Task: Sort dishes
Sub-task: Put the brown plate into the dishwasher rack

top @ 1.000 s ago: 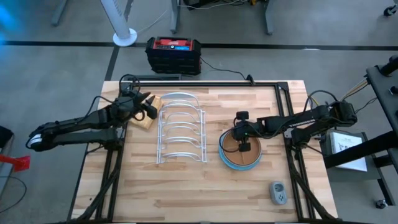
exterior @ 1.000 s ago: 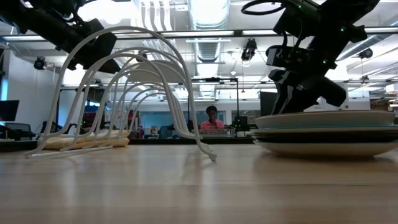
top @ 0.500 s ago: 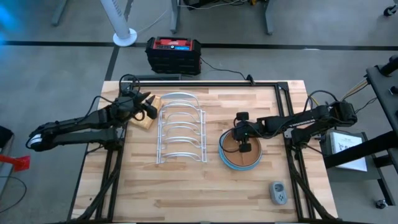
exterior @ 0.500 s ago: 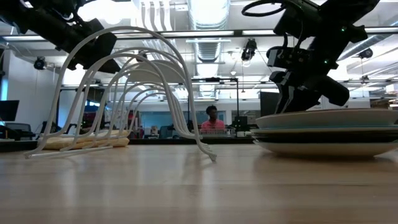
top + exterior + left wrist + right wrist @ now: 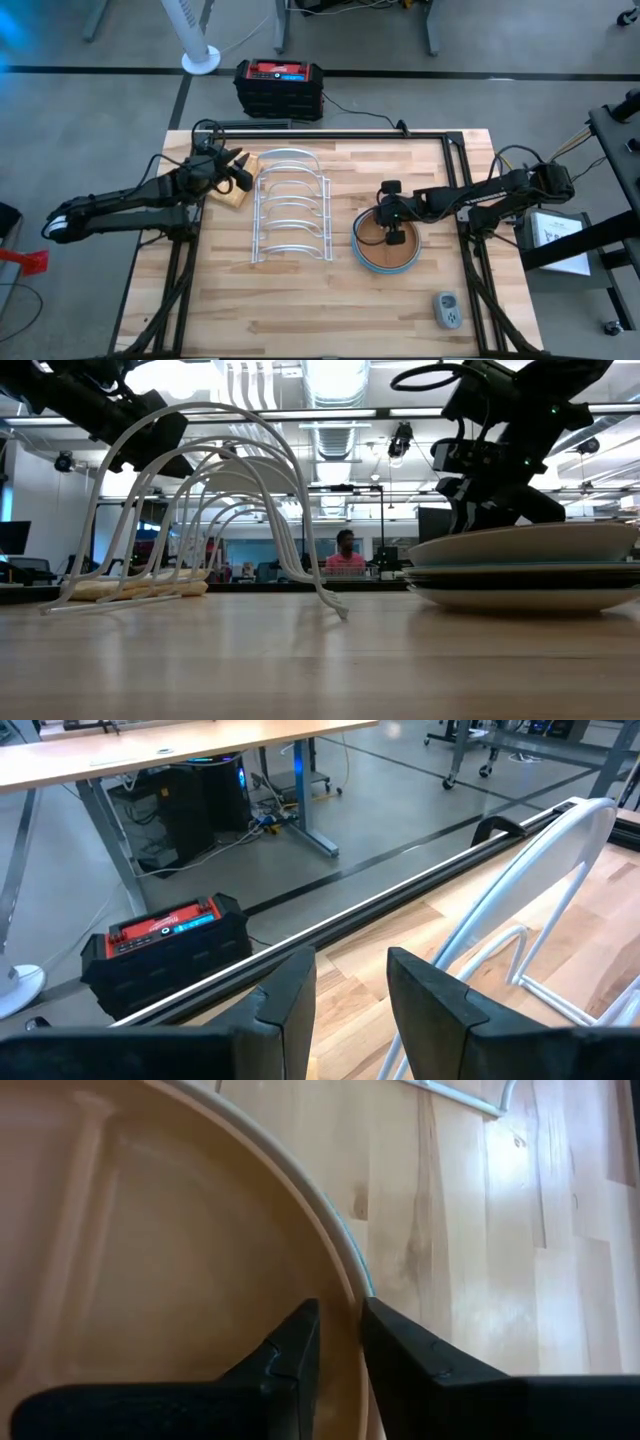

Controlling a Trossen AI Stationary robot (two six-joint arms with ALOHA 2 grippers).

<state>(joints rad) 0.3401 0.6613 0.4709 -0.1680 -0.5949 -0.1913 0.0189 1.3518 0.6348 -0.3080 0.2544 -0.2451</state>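
A stack of plates (image 5: 388, 246) lies right of the table's middle, with the brown wooden divided plate (image 5: 150, 1280) on top and a light blue rim (image 5: 358, 254) showing under it. My right gripper (image 5: 388, 228) is shut on the brown plate's rim. In the low view the brown plate (image 5: 530, 545) sits tilted over the flat plates (image 5: 520, 582) below. My left gripper (image 5: 237, 176) is open and empty by the far left corner of the white wire rack (image 5: 290, 205), over the tan block (image 5: 232, 196). The other plates' patterns are hidden in the stack. My right gripper pinches the brown plate's rim (image 5: 357, 1292) on its far part, one finger (image 5: 292, 1348) inside the plate and one (image 5: 405, 1360) outside. The fingers come from above, slanting down. The plate is tilted, partly raised off the stack.
The rack (image 5: 200, 500) stands left of the stack with its slots bare. A small grey device (image 5: 448, 310) lies near the table's front right corner. A red and black box (image 5: 280, 85) sits on the floor beyond the far edge. A person (image 5: 345, 555) sits far behind.
The brown top plate lay flat on the stack; now it is tipped, with part of its rim raised above the plates below. My right gripper has kept about the same height. My left arm has kept still.
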